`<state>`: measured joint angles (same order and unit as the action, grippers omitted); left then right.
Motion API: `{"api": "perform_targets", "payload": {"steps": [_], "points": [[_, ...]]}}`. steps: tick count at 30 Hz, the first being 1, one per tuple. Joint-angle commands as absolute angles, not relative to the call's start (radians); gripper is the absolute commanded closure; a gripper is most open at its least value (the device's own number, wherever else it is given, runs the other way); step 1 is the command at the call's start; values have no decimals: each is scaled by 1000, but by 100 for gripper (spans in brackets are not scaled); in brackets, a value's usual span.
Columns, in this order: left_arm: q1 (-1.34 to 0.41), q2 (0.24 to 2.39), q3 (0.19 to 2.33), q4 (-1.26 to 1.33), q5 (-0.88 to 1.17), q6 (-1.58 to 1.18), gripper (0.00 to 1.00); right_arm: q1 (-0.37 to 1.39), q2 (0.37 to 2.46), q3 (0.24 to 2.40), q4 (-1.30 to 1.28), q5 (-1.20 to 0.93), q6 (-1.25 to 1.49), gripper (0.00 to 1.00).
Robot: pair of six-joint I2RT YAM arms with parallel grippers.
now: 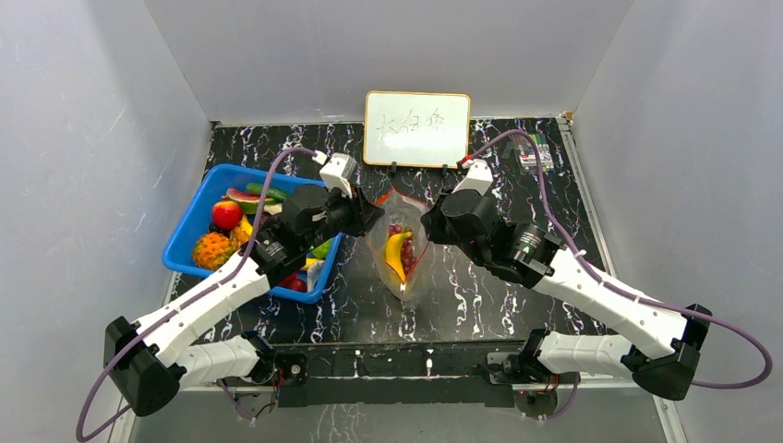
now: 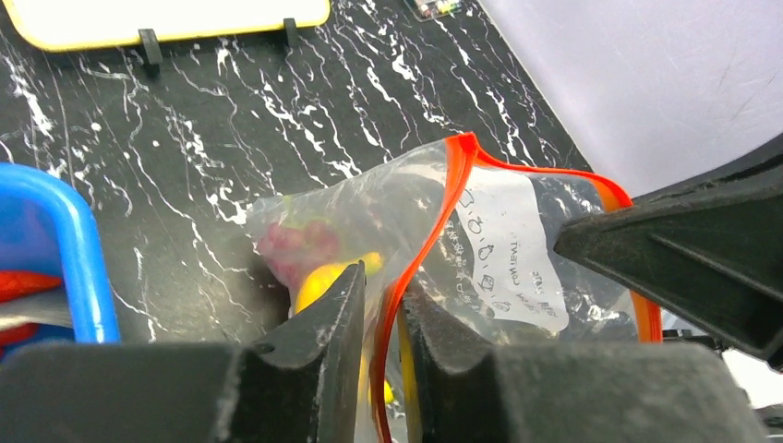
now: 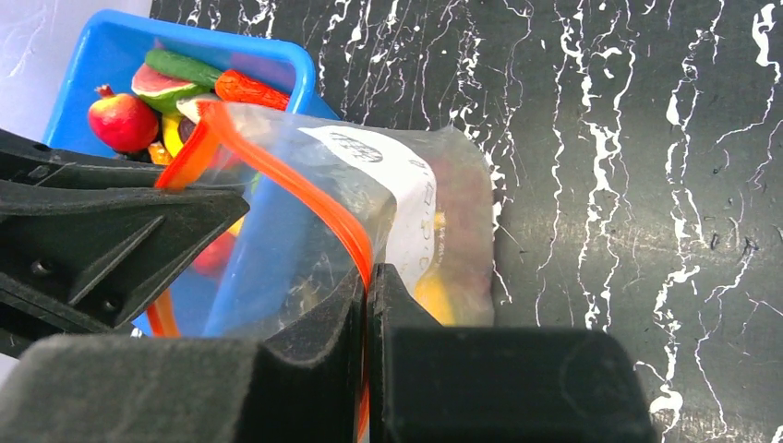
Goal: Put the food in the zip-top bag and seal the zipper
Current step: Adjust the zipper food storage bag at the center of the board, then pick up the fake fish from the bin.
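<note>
A clear, crinkly zip-top bag [image 1: 407, 269] hangs above the black, white-veined surface [image 1: 480, 295], holding a curved yellow banana [image 1: 397, 251] and dark red grapes [image 1: 403, 233]. The right claw [image 3: 367, 277] is closed, pinching the thin red-orange zipper [image 3: 305, 189]. The left claw [image 2: 383, 291] straddles the same strip, nearly closed; whether it grips is unclear. A blue plastic basket [image 1: 183, 235] stands just beside the bag.

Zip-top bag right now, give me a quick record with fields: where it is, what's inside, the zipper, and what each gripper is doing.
bag: zip-top bag held up above the table, mouth end up
inside: banana, dark red grapes
zipper: unsealed, mouth gaping
left gripper: nearly closed around the zipper's left end
right gripper: pinching the zipper's right end
basket: blue basket at left, holds more food
</note>
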<state>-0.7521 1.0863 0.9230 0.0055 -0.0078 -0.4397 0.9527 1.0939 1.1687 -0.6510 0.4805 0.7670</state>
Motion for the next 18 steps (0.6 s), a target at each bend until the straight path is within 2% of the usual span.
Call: {"api": "perform_targets", "payload": {"steps": [1, 3, 8, 13, 18], "points": [[-756, 1100, 989, -34, -33, -479, 70, 948, 1093, 1162, -596, 515, 754, 100], [-756, 1099, 1017, -97, -78, -498, 54, 948, 1098, 1156, -593, 524, 758, 100], [-756, 1052, 1042, -225, -205, -522, 30, 948, 1097, 1143, -569, 524, 759, 100], [-756, 1011, 1058, -356, -415, -592, 17, 948, 1112, 1141, -558, 508, 749, 100], [-755, 968, 1044, -378, -541, -632, 16, 948, 1111, 1138, -544, 498, 744, 100]]}}
